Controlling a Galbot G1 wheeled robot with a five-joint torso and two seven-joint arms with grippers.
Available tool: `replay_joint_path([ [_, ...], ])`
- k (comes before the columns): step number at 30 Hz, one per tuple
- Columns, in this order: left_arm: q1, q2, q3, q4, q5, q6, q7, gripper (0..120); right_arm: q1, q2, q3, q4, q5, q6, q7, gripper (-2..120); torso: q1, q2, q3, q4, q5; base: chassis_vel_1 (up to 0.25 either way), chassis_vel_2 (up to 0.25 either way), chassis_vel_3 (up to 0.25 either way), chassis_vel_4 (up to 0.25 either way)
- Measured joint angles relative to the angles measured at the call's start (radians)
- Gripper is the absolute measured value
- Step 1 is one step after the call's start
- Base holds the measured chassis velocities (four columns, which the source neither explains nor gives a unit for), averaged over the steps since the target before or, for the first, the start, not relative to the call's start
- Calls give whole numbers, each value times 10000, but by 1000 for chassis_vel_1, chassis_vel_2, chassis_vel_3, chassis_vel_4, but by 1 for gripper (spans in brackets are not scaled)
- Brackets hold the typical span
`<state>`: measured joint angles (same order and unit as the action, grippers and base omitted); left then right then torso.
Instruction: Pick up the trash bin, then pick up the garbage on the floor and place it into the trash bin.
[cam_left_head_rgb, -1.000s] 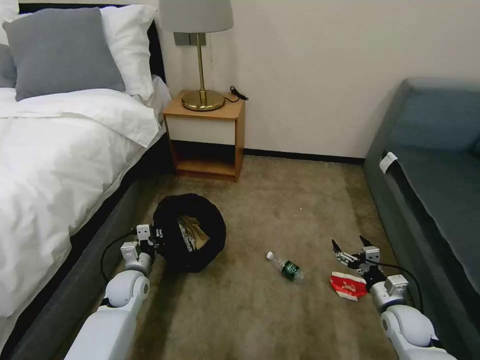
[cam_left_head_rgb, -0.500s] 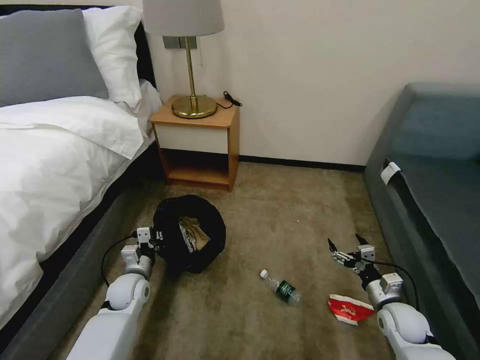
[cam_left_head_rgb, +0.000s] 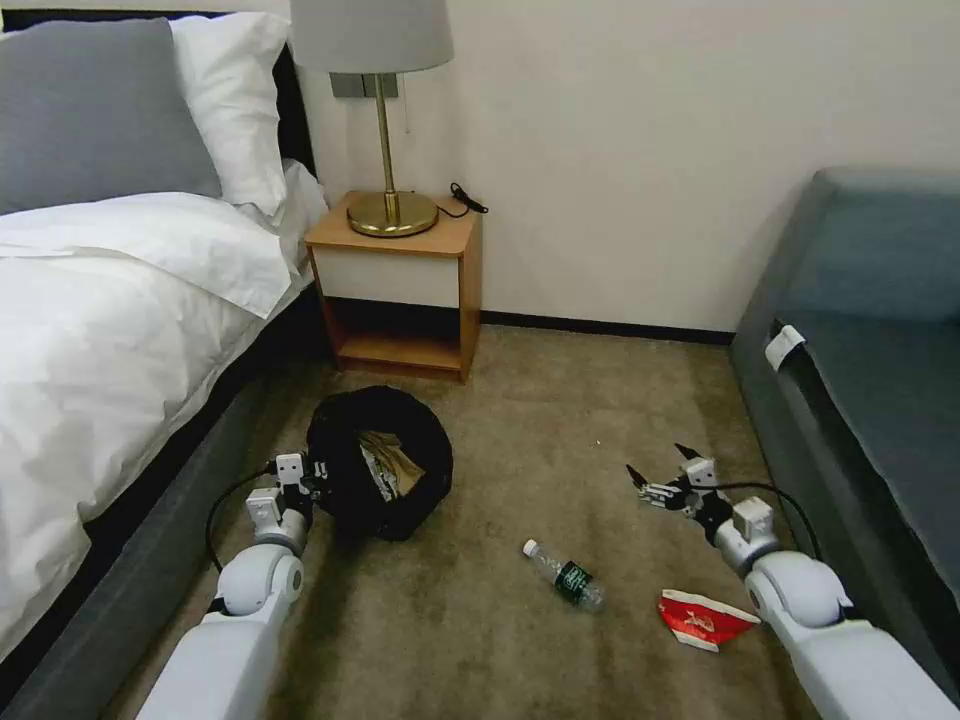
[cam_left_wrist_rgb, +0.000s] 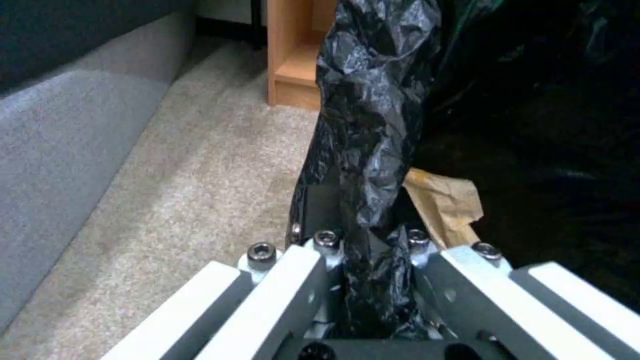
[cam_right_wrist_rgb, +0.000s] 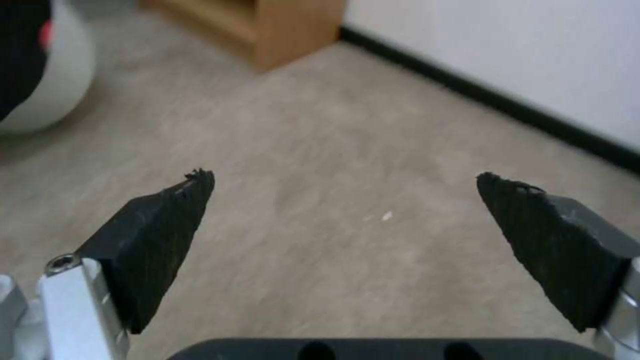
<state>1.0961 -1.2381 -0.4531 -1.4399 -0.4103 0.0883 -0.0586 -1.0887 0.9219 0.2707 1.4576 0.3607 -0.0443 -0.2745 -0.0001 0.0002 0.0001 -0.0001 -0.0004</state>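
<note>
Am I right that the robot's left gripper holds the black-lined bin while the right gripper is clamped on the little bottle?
Not quite. In the head view the right gripper hangs open and empty above the carpet; the bottle lies on the floor. The left gripper does hold the bin.

There was one trash bin (cam_left_head_rgb: 380, 463) with a black bag, and inside it one crumpled brown paper (cam_left_head_rgb: 398, 470). On the carpet lay one small clear bottle (cam_left_head_rgb: 565, 576) and one flattened red-and-white carton (cam_left_head_rgb: 703, 620). There were two grippers, the left gripper (cam_left_head_rgb: 305, 478) and the right gripper (cam_left_head_rgb: 660, 472). One nightstand (cam_left_head_rgb: 400, 285) carried one lamp (cam_left_head_rgb: 380, 110). Two pillows were on one bed (cam_left_head_rgb: 110, 330): one grey pillow (cam_left_head_rgb: 100, 110), one white pillow (cam_left_head_rgb: 240, 100).
</note>
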Motion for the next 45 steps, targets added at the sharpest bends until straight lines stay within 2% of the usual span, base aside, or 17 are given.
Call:
replay_joint_path([
  [6,93,-13,-103,32,317,8,2,1,478,-279,-1285,-117,371,-907,-346,100,0,0,0,-1,2,0,0,0,0],
  [13,191,-193,-257,58,503,-26,-6,1,646,-254,-2376,-492,341,-1201,-598,100,0,-1,0,0,7,0,0,0,0],
  [24,320,-295,-293,-10,573,-56,-33,1,494,-149,-2844,-778,-127,-1286,-1060,100,0,-2,-1,1,4,0,0,0,0],
  [45,769,-284,-565,-591,697,15,-104,0,473,672,-2842,-2308,-1716,-825,-1410,100,0,-3,0,1,4,0,0,0,0],
])
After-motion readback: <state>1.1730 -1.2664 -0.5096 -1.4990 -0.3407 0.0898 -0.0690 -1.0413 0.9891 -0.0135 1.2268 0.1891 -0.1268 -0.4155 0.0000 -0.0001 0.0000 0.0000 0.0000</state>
